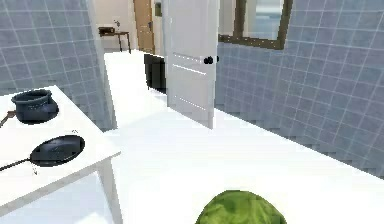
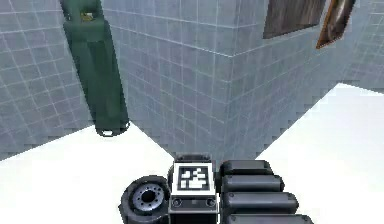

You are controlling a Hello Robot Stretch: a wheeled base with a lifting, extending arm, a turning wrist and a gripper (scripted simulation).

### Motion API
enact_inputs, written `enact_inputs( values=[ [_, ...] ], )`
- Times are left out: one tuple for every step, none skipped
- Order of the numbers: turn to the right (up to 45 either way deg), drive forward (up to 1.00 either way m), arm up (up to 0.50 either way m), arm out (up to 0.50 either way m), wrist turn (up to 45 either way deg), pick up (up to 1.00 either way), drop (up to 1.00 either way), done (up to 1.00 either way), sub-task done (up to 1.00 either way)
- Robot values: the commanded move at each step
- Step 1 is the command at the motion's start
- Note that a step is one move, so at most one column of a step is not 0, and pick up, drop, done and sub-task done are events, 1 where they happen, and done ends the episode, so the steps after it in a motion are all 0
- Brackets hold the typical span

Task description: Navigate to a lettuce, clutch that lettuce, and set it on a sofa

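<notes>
Lettuce (image 1: 240,211) is nearest: a round green leafy head at the forward view's bottom edge, cut off by that edge, with white floor (image 1: 250,150) beyond it. Cannot tell what bears it.

Forward view's left: white table (image 1: 78,122), one corner toward the camera. On it are a dark pot (image 1: 32,104) farther back and a black frying pan (image 1: 56,150) nearer, its handle running off to the left. The two stand apart.

Ahead: white door (image 1: 190,60) standing ajar, with a dark knob (image 1: 209,60). Left of it a doorway gives onto a farther room. A small dark table (image 1: 118,40) stands deep inside, and a dark boxy thing (image 1: 155,72) sits by the door's foot. On the right is a blue-grey tiled wall (image 1: 300,90) with a dark-framed window (image 1: 265,20) high up.

Arm side view: arm (image 2: 255,190) low at the bottom edge, its segments bunched together, with a white marker square (image 2: 192,178) at its end. Left of that is the gripper (image 2: 147,197), a dark round body. Its far end cannot be made out, so I cannot tell whether the fingers grasp anything. Beyond is a tiled corner, with a long dark-green cylinder (image 2: 97,70) upright against the wall, its lower end near the floor.

Progress, as a judgement:
- The approach looks done, since the lettuce sits right at the robot's front.
- The grasp is undetermined.
- Left to do are the carry to a sofa and the set-down. The doorway looks the likely way out of this tiled room, though that is a guess.
</notes>
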Motion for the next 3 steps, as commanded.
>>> enact_inputs(
  values=[
    [0.0, 1.0, 0.0, 0.0, 0.0, 0.0, 0.0, 0.0, 0.0],
    [-33.0, 0.0, 0.0, 0.0, 0.0, 0.0, 0.0, 0.0, 0.0],
    [0.0, 0.05, 0.0, 0.0, 0.0, 0.0, 0.0, 0.0, 0.0]
  ],
)
